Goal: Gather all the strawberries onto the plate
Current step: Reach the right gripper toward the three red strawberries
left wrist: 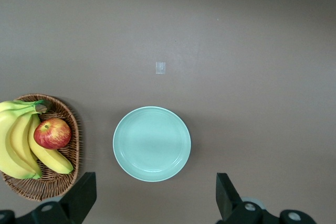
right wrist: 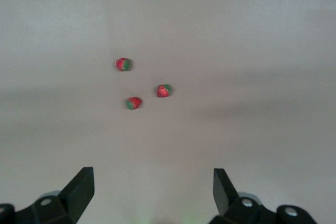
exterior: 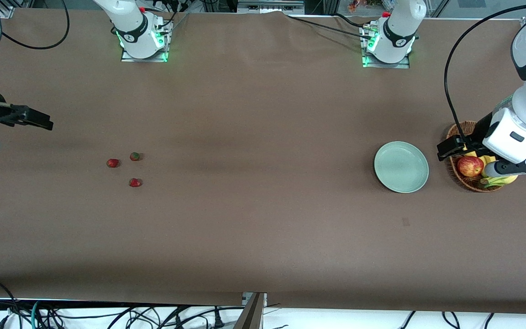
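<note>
We're at zero progress: the plate [exterior: 401, 166] is bare and all three strawberries [exterior: 113, 163] [exterior: 134, 156] [exterior: 135, 183] sit loose on the table [exterior: 254, 219], clustered toward the right arm's end, well apart from the plate. The plate lies toward the left arm's end, just beside the basket [exterior: 470, 180] with the apple [exterior: 470, 166] and bananas [exterior: 500, 179]. Our right gripper [right wrist: 152, 190] hangs over the table edge at its own end, fingers spread wide, holding nothing; its wrist view has all three berries ahead of it. Our left gripper [left wrist: 155, 195] hangs over the basket by the plate, fingers also spread and empty; that arm looks to be waiting. Left to do, as we read it: three picks, three long carries across the table, three drops in the plate. Berries are tiny, so we expect each pinch to need careful centring.
</note>
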You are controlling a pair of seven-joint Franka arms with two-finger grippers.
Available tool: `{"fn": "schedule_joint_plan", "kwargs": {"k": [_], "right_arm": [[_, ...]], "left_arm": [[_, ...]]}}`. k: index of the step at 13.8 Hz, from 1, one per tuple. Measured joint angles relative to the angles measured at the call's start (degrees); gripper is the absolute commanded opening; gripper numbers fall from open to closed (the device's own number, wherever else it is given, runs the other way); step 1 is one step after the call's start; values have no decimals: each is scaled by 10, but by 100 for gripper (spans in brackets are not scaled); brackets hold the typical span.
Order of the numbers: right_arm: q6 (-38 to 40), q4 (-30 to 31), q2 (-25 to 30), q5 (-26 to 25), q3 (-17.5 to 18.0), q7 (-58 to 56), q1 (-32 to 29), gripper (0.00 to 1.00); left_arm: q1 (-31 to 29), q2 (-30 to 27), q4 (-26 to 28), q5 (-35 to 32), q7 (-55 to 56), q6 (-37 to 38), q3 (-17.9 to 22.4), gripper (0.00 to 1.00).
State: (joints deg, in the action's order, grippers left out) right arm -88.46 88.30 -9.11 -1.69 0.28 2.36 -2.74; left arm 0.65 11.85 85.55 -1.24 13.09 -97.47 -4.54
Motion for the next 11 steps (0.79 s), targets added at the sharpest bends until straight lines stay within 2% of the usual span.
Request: {"fn": "schedule_joint_plan", "kwargs": {"k": [6, 11], "right_arm": [[-50, 0, -60, 1, 5, -1, 1, 100], [-125, 5, -136, 1, 7, 1, 37, 100]], "left_arm": [[0, 0, 0, 0, 0, 1, 0, 100], [0, 0, 0, 0, 0, 3, 0, 100]]}}
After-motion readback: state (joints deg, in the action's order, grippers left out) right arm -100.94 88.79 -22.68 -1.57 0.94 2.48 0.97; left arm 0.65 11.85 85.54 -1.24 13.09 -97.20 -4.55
